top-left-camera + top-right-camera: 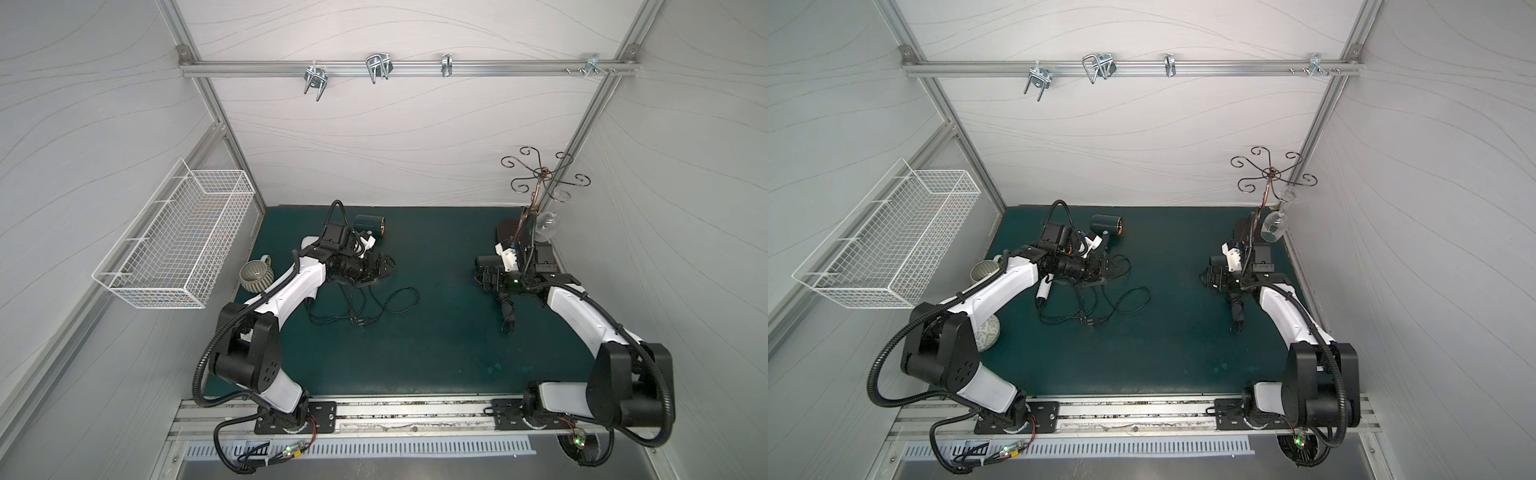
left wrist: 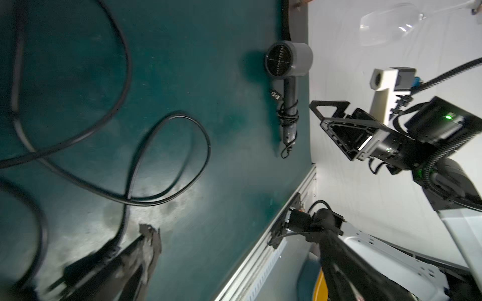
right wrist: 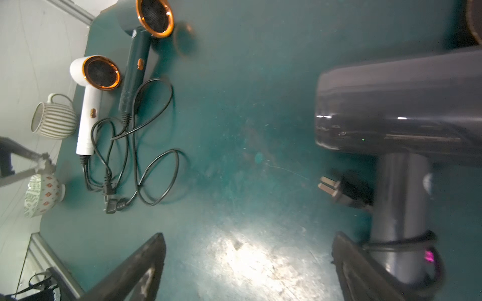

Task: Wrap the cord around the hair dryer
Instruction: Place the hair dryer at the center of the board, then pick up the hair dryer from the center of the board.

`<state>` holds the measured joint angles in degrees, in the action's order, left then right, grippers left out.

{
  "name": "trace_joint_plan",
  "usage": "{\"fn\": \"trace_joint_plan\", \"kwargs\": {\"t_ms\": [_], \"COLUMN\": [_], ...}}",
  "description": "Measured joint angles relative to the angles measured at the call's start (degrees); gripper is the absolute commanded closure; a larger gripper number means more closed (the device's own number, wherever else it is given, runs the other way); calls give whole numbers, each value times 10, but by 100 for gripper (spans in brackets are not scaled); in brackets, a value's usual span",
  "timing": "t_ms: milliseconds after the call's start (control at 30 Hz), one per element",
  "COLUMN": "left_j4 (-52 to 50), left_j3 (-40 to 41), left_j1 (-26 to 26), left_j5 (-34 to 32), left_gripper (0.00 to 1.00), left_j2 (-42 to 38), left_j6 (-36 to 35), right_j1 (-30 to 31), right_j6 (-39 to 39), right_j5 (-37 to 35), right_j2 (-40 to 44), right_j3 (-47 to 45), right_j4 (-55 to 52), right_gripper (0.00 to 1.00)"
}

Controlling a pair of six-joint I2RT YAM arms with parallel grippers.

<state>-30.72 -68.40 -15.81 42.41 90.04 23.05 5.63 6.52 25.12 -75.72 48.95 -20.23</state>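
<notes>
green lettering on the bowl [image 3: 43, 194] near the white hair dryer [image 3: 88, 109] is unreadable.

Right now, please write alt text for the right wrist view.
A grey hair dryer lies on the green mat, its cord wound around the handle, beside the open right gripper. Farther away lie a white dryer and a dark dryer with loose cords.

A: Can any writing be read anywhere here?
B: Nothing legible. The patterned cup [image 3: 43, 194], near the striped mug [image 3: 53, 117], has green marks that may be lettering, but they are too blurred to read
A: Anything else?
B: Only a pink lit mark on the grey hair dryer [image 3: 396, 104] handle, unreadable too
</notes>
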Motion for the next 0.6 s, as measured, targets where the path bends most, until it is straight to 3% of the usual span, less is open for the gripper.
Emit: {"fn": "trace_joint_plan", "kwargs": {"t_ms": [300,600], "left_j4": [-91,-161], "left_j3": [-91,-169], "left_j1": [35,35], "left_j5": [-122,-215], "left_gripper": [2,9], "left_j2": [42,127], "left_j6": [-58,-109], "right_j1": [124,158], "right_j6": [4,-3], "right_j5": [-16,-28], "right_j2": [-90,-107], "right_j3": [113,134], "right_j4": [-44,-62], "right_gripper": [1,1]}}
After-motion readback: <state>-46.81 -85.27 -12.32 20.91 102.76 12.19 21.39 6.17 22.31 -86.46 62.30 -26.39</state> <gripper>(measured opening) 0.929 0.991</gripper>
